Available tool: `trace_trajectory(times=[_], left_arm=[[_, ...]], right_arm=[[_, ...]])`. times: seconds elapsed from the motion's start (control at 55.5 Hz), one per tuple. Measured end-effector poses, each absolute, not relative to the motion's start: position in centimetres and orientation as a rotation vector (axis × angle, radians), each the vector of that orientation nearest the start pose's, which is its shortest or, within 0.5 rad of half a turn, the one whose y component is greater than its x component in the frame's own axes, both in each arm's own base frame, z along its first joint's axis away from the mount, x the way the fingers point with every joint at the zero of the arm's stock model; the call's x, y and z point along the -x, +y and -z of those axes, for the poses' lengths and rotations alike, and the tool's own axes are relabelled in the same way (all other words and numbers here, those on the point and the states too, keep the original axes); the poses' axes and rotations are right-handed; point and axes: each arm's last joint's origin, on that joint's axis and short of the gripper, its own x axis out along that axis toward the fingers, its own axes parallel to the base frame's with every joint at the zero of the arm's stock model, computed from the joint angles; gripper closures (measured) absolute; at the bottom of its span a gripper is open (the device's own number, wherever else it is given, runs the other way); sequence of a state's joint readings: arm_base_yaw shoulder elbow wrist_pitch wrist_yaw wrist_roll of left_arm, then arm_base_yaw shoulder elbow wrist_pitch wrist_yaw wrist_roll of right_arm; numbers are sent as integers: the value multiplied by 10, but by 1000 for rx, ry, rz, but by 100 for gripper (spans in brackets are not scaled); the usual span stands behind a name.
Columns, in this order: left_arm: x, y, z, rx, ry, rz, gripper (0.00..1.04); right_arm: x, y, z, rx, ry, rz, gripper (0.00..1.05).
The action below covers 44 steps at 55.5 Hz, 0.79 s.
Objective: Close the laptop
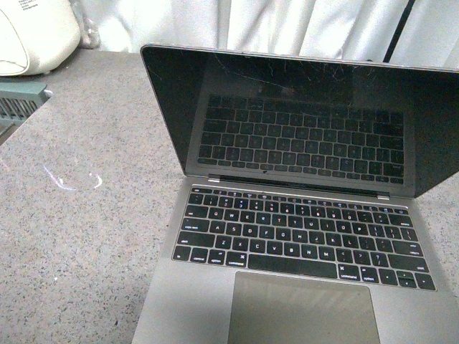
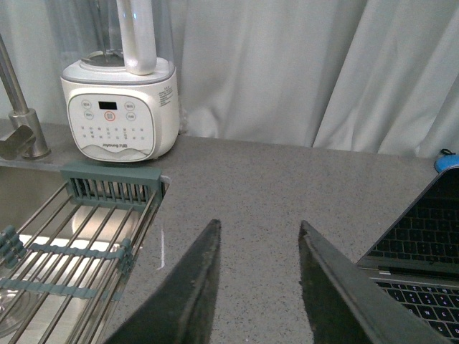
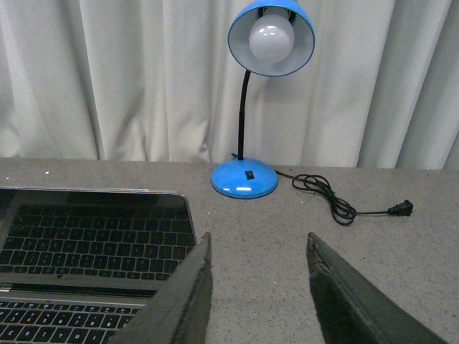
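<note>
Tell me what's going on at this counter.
A two-armed robot is meant to close the laptop, but it hasn't touched it yet. The laptop sits open on the grey counter with its screen dark. The left gripper hangs open over bare counter beside the laptop, facing a blender. The right gripper is also open and empty, next to the laptop's other side and facing a blue lamp.

The laptop (image 1: pixel 301 222) is cropped at right and bottom.
</note>
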<state>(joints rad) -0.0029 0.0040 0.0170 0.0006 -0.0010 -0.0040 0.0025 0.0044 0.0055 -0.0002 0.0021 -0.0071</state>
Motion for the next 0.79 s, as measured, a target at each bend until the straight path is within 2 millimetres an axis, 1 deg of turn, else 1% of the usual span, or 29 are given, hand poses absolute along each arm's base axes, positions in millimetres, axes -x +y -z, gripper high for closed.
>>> trace_trajectory(times=[0.072,0.09,0.108,0.126,0.144,0.18,0.216,0.288,0.378,0.468,0.577,0.649,0.703,0.739,0.793], left_arm=[[-97,0,-169,4,-14,2,88],[-97,0,-169,4,-14,2,91],[-97,0,-169,4,-14,2,93],[-97,0,-169,4,-14,2,99],[-97,0,-169,8,-14,1,101],[-97,0,-170,39,-30,-74,101],[-96,0,-173,84,-60,-154,101],[-96,0,-172,122,-65,-195,101],[-96,-1,-171,147,-60,-190,101],[-98,-2,-171,166,-70,-158,101],[-109,-4,-176,171,-91,-93,101],[-122,-3,-180,172,-102,-61,101],[-131,-3,-178,170,-83,-44,101],[-136,-4,-177,168,-69,-28,101],[-149,-6,-182,161,-55,0,101]], right_arm=[[-98,0,-165,7,-1,-1,91],[-98,0,-165,7,-1,0,93],[-98,0,-165,7,-1,0,96],[-98,0,-165,7,-1,0,100],[-98,0,-165,9,-1,0,104],[-98,0,-165,10,-9,16,103],[-99,1,-170,42,-62,87,104],[-100,3,-177,81,-138,170,104],[-99,5,-186,122,-215,264,104],[-100,3,-192,150,-246,357,104],[-105,-3,-196,148,-279,458,104],[-116,-8,-198,170,-304,445,104],[-130,-14,-199,196,-331,411,104],[-138,-18,-193,215,-297,390,104],[-153,-22,-180,243,-186,334,104]])
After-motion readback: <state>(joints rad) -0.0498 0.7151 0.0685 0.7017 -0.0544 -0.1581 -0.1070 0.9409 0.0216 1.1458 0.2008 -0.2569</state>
